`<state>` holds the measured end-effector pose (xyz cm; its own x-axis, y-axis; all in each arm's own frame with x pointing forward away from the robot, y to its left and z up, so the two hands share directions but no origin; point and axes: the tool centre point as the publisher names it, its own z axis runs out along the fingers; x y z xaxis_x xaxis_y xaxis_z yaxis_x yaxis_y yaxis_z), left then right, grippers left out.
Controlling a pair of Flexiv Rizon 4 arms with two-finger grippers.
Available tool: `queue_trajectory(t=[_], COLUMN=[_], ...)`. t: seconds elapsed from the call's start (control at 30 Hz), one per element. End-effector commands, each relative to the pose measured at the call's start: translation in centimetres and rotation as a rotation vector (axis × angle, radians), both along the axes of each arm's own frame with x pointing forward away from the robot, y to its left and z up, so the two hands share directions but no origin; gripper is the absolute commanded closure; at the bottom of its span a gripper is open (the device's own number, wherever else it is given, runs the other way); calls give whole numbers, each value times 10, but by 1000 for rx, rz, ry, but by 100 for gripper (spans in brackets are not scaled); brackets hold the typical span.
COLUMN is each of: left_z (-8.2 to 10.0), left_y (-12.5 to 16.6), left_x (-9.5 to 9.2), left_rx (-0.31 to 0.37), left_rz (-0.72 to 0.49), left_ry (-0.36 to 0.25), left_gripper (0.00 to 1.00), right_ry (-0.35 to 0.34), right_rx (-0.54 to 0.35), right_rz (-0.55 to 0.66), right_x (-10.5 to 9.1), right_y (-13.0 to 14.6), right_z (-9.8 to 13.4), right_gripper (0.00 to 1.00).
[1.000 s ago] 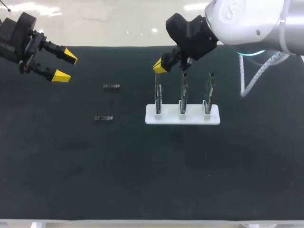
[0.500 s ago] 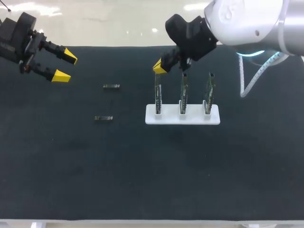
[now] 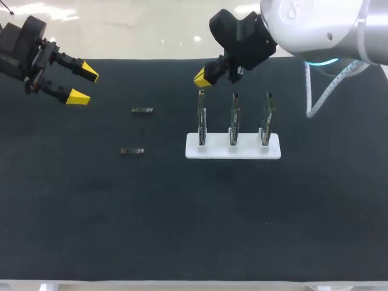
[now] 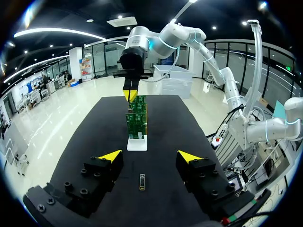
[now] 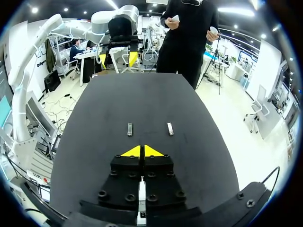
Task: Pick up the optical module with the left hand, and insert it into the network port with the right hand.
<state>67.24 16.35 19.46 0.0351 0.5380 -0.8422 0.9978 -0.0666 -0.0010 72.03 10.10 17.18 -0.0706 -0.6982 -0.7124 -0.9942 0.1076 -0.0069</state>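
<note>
Seen from the head view, a black mat covers the bench point(image 3: 182, 230). The left pincer point(image 3: 83, 84) hangs over its far left corner, released, with its fingers spread. Well apart from it, the far optical module point(image 3: 142, 110) and the near optical module point(image 3: 132, 150) lie flat on the mat. To their right, a white holder point(image 3: 233, 148) carries 3 upright circuit boards point(image 3: 234, 118). The right pincer point(image 3: 203, 79) sits just above the leftmost board, and only 1 of its yellow tips shows here.

The left wrist view shows 1 optical module point(image 4: 141, 181) on the mat under the gap of the open left pincer point(image 4: 149, 156). I cannot tell which of the 2 it is. Ahead, the holder point(image 4: 138, 144) stands end-on, so its boards point(image 4: 137, 118) overlap, with the right pincer point(image 4: 131, 94) above them.

The right wrist view shows what the head view hides. The right pincer point(image 5: 142, 151) is clenched, its 2 tips pressed together. Ahead of it lie the near optical module point(image 5: 129, 129) and the far optical module point(image 5: 169, 128), side by side but apart. The left pincer point(image 5: 117, 59) is at the bench's far end.
</note>
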Motion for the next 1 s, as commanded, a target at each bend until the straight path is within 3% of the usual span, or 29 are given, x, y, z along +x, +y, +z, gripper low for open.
queue_trajectory(t=[0.03,0.43,1.0], left_z=[0,0,0], left_y=[-1,-1,-1], left_x=[-1,-1,-1], left_rx=[2,2,2], left_rz=[2,2,2], left_ry=[-1,-1,-1], left_gripper=[0,0,0], right_ry=[6,27,39], right_rx=[-18,-39,-18], right_rz=[6,44,50], right_x=[-1,-2,-20], right_y=[-8,-45,-145], right_z=[15,41,68], right_gripper=[100,100,100])
